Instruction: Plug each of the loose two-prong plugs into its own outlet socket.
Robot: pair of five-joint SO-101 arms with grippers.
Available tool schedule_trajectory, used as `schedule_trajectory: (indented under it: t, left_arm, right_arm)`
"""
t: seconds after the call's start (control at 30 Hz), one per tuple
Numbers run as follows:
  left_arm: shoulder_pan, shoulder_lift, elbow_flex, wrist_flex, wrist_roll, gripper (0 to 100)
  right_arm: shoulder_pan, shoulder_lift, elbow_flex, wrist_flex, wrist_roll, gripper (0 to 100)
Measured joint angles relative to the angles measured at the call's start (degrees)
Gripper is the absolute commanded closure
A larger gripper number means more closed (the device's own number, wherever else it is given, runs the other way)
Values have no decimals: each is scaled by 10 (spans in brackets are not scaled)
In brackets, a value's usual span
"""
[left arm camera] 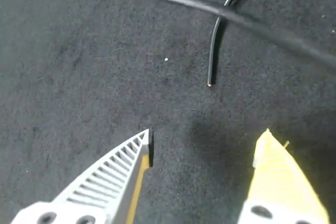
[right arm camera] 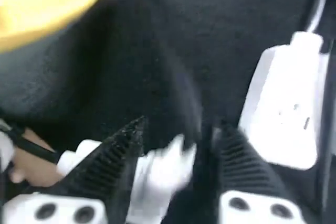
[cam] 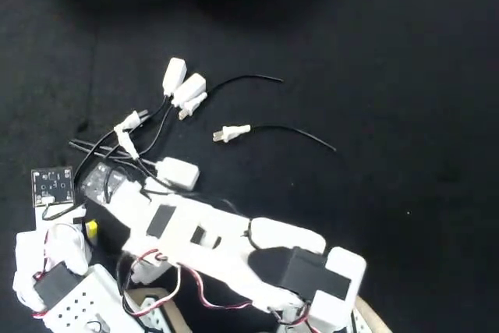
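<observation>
**High view: plugs lie loose, step in hand looks like the pick-up**

Left wrist view: left tool [left arm camera: 207, 130] gapes wide and empty, low over the bare table [left arm camera: 79, 77]. A cut black wire end [left arm camera: 210, 81] lies just past its tips.

High view, left of centre: far-left plug [cam: 129, 122] and near-left plug [cam: 127, 144] lie in crossed wires. The near socket block [cam: 178, 171] is just right of them. Farther off sit the far socket block [cam: 174, 73] and second socket block [cam: 190, 86], touching.

Right wrist view: right tool [right arm camera: 184, 125] sits low beside the near socket block [right arm camera: 283, 114], with a blurred white piece [right arm camera: 168, 171] at it, probably a plug. Cannot tell if it grips.

Right of centre, the lone plug [cam: 231, 133] lies apart, wire trailing right.

Judgement: one plug is being grabbed and several are unplugged. The next move calls for a firm hold on the plug body, prongs lined up with the slots, and a straight push. The block may slide, so the left tool could brace it.
</observation>
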Motion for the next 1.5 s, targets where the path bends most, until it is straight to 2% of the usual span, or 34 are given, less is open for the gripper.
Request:
schedule_trajectory:
  t: [0.17,0.4,0.5,0.6,0.7,0.8,0.9,0.97,1.07,1.13,1.27,1.37,1.5]
  left_arm:
    - [0,0,0,0,0,686]
    - [0,-1,-12,0,0,686]
    - [0,-1,-27,2,0,686]
    - [0,0,-50,21,2,687]
    - [0,-2,-68,36,43,687]
    - [0,-2,-73,49,46,687]
    - [0,-1,-84,61,29,687]
    - [0,11,-105,75,8,687]
    - [21,57,-149,95,-16,687]
    - [47,106,-192,113,-22,687]
    - [122,244,-306,170,-26,687]
    - [197,355,-377,215,-33,687]
    - [285,452,-402,227,-59,686]
  right_arm:
    - [11,-107,0,62,-2,637]
    - [15,-297,0,190,-2,636]
    - [47,-389,0,236,-2,638]
    - [114,-497,0,284,4,638]
    - [208,-619,0,349,55,639]
    - [338,-741,0,431,123,641]
    - [490,-812,29,477,205,717]
    - [593,-818,79,470,252,814]
    - [709,-802,184,391,283,969]
    - [757,-778,255,322,277,977]
    - [797,-762,331,231,244,979]
    - [811,-760,362,217,230,978]
    - [811,-760,389,214,229,978]
